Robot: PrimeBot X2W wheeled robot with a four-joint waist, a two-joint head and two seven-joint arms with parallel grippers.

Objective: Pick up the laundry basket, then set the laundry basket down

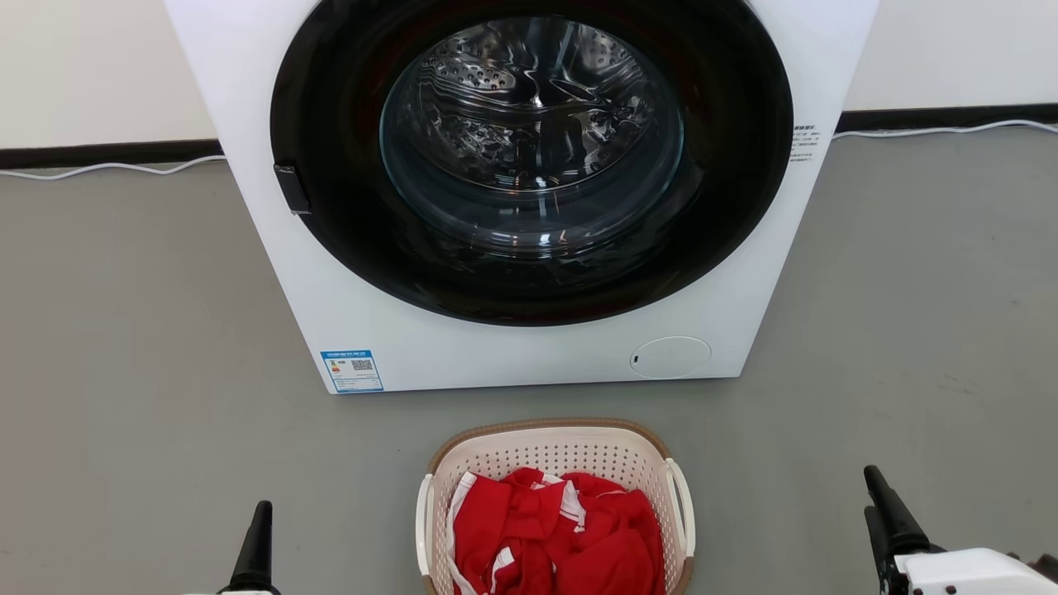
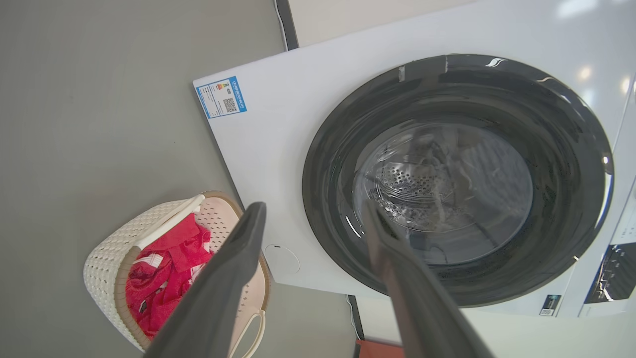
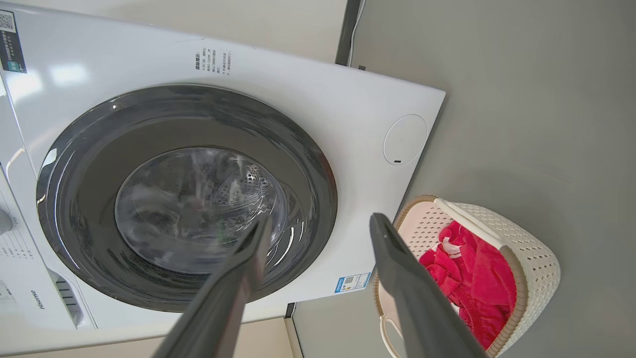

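The laundry basket [image 1: 559, 453] stands on the grey floor right in front of the washer, cream and perforated with a brown rim and white loop handles on both sides. Red clothes with white trim [image 1: 562, 537] fill it. My left gripper [image 1: 261, 516] hangs to the basket's left, well apart from it. On the basket's right, equally clear of it, is my right gripper [image 1: 878, 489]. In the left wrist view the left gripper [image 2: 314, 209] is open and empty, with the basket [image 2: 107, 253] at lower left. The right gripper [image 3: 320, 221] is likewise open and empty, the basket [image 3: 531, 253] at lower right.
A white front-loading washer [image 1: 529, 355] with a shut dark round door [image 1: 529, 157] stands just behind the basket. A thin white cable [image 1: 107, 168] runs along the black skirting at the wall. Open grey floor [image 1: 124, 372] lies on both sides of the basket.
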